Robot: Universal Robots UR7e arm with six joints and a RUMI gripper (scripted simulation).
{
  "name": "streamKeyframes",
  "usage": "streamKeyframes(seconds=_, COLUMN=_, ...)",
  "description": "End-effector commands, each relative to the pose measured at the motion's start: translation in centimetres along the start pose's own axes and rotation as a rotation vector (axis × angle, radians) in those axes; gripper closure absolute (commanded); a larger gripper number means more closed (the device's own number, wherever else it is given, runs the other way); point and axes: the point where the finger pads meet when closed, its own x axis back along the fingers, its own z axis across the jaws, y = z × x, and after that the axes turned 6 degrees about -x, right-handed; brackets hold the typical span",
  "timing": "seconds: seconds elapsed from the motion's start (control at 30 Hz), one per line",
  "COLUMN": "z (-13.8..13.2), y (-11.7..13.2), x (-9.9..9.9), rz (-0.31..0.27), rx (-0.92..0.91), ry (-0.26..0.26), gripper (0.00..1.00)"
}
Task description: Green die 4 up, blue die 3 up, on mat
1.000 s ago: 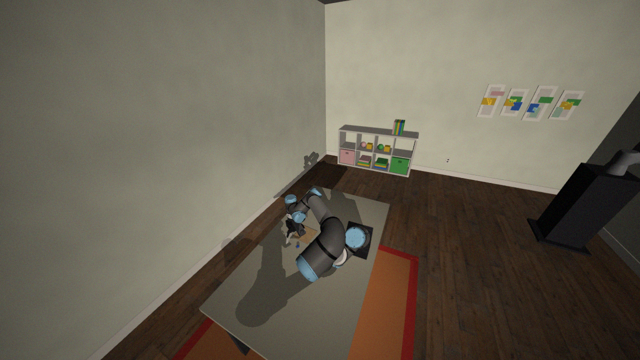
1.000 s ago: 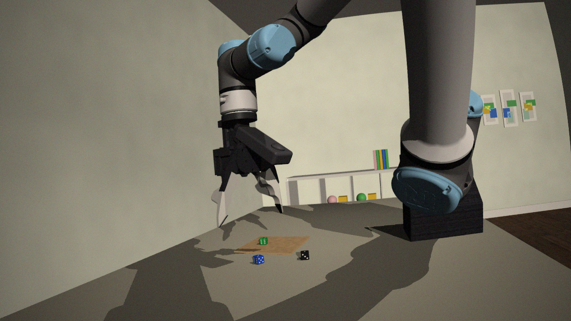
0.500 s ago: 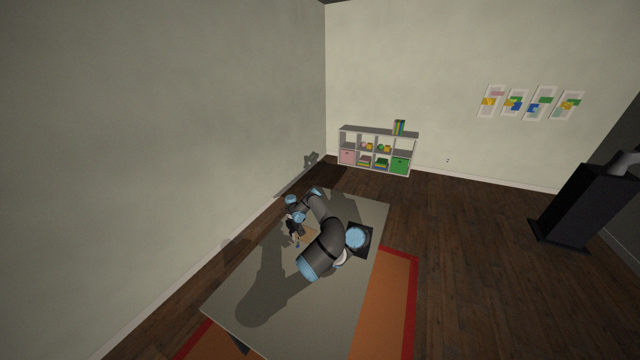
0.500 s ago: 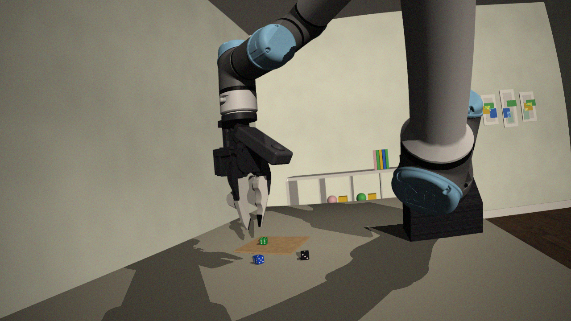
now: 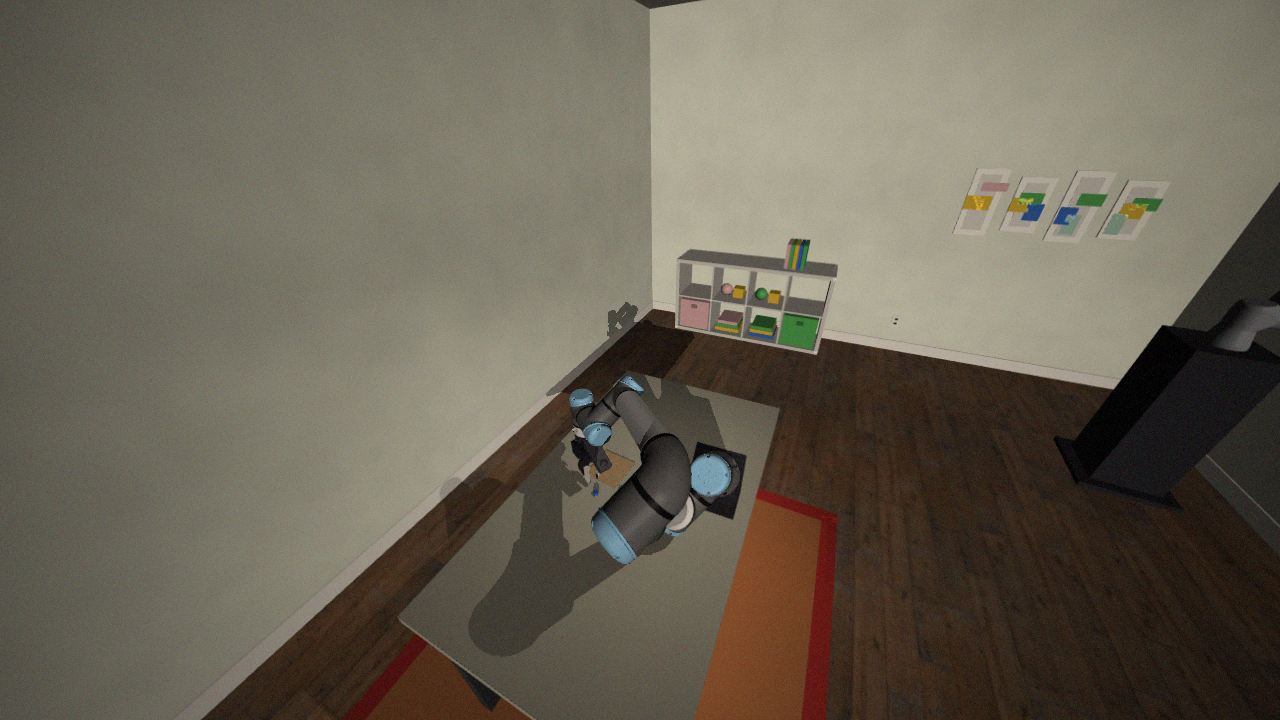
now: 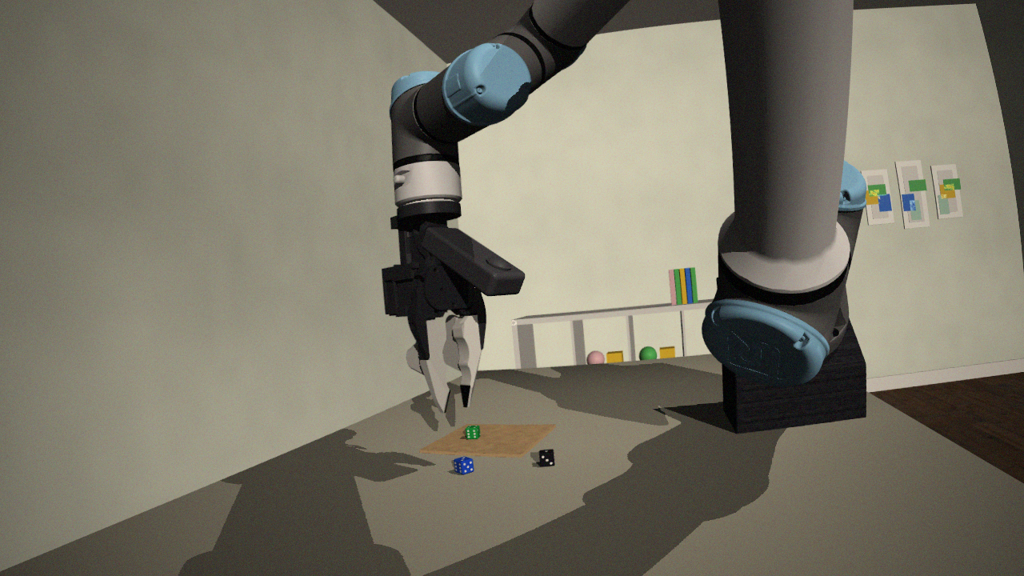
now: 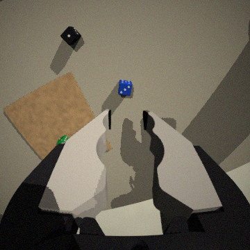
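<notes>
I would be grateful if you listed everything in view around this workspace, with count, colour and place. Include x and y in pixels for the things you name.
mat (image 5: 617, 468) (image 6: 494, 438) (image 7: 48, 114): one, tan, on the table
green die (image 6: 472, 432) (image 7: 62, 139): one, green, on the mat
blue die (image 5: 595, 490) (image 6: 463, 466) (image 7: 125, 88): one, blue, off the mat
black die (image 6: 546, 458) (image 7: 71, 35): one, black, off the mat
table (image 5: 626, 617) (image 6: 573, 515): one, grey, under the arm
shelf unit (image 5: 756, 261): one, grey-white, by the wall, holding toys, books, bins
pictures (image 5: 981, 202): four, multicoloured, on the wall
rug (image 5: 774, 591): one, orange with red border, floor
pedestal (image 5: 1163, 416): one, black, right side
arm (image 5: 662, 465) (image 6: 787, 143): one, grey and blue, mounted on the table
gripper (image 6: 456, 408) (image 7: 127, 119): one, black and pale, above the table, partly open

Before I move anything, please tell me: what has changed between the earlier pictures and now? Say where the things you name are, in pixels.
The gripper's fingers (image 6: 469, 358) moved closer together, with nothing between them. The green die (image 6: 472, 432) (image 7: 62, 139), blue die (image 6: 463, 466) (image 7: 125, 89) and black die (image 6: 546, 458) (image 7: 70, 35) stayed put.
</notes>
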Motion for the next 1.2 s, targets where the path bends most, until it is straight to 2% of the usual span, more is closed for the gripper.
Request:
streamKeyframes(seconds=0.0, z=0.0, y=0.0, x=0.0, rz=-0.001, rx=0.0, ry=0.0, gripper=0.82)
streamKeyframes(seconds=0.63, z=0.0, y=0.0, x=-0.2, rz=-0.002, rx=0.0, ry=-0.003, gripper=0.82)
streamKeyframes(seconds=1.17, z=0.0, y=0.1, x=-1.7, rz=-0.003, rx=0.0, ry=-0.006, gripper=0.82)
